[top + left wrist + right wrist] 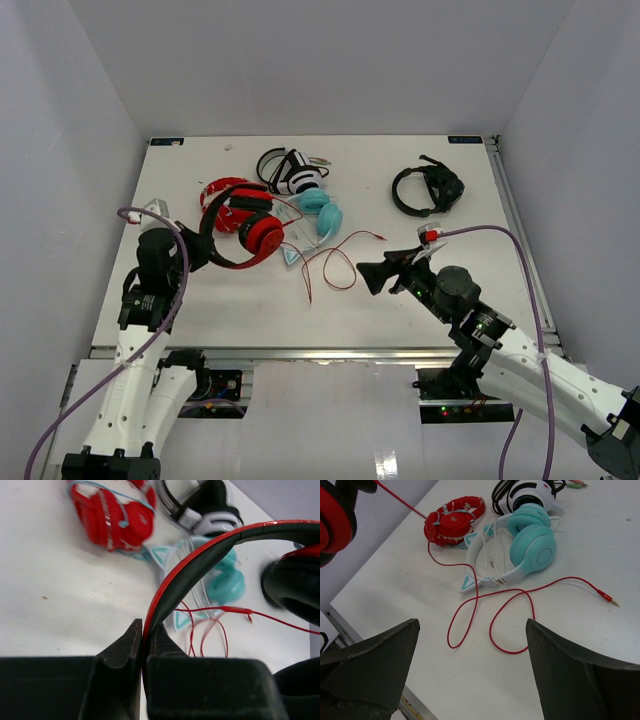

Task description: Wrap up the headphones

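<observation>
The headphones [250, 228], black headband with red trim and round red-and-black cups, hang lifted above the table's left middle. My left gripper [196, 250] is shut on their headband [200, 560]; the band runs between the jaws in the left wrist view. Their thin red cable [325, 262] trails right in loops on the table, also seen in the right wrist view [520, 596], ending in a plug [607, 598]. My right gripper [382, 272] is open and empty, just right of the cable loops, above the table.
A small all-red pair [222, 192] lies behind the lifted headphones. A teal pair [318, 215] and a black-and-white pair [290, 170] lie at the back middle. An all-black headset [428, 188] lies at the back right.
</observation>
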Controlling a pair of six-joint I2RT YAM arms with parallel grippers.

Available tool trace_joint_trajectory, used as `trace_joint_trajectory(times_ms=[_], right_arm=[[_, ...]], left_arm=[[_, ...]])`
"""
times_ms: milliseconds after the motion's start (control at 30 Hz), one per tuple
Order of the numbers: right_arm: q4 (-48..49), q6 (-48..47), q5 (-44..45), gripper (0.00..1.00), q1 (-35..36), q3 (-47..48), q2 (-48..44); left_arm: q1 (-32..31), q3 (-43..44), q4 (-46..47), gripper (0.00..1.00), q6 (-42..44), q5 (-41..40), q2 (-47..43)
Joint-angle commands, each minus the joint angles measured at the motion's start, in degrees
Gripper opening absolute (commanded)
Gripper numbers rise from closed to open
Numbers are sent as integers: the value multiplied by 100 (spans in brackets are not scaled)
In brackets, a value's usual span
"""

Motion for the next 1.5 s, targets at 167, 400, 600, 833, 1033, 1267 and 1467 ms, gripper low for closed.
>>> trace_joint_trajectory(times_ms=[167, 400, 600, 833, 1033, 1267, 1467], right_arm=[[1237, -524, -722, 97, 5, -515, -570], [1789, -765, -1865, 100, 5, -641, -962], [1772, -786, -2277, 97, 11, -561, -910], [1701, -767, -1983, 97, 10, -586, -818], [1690, -808, -1680, 96, 14, -705, -823], [2604, -1051, -2204, 93, 14, -915, -552], [3672, -1410, -3110, 96, 14, -793, 176]], left_arm=[[-36, 1180, 321, 0, 1079, 3708, -512], [-40, 1504, 381, 0, 1297, 4113, 143], [-496, 1457, 793, 0, 1166, 3427, 712], [-2397, 1356, 1139, 0, 1267, 897, 1650], [-3005, 1000, 1607, 0, 1112, -483, 1672], [-3009, 753, 1626, 0, 872, -1311, 732], [-3009, 1288, 978, 0, 643, -1893, 586]])
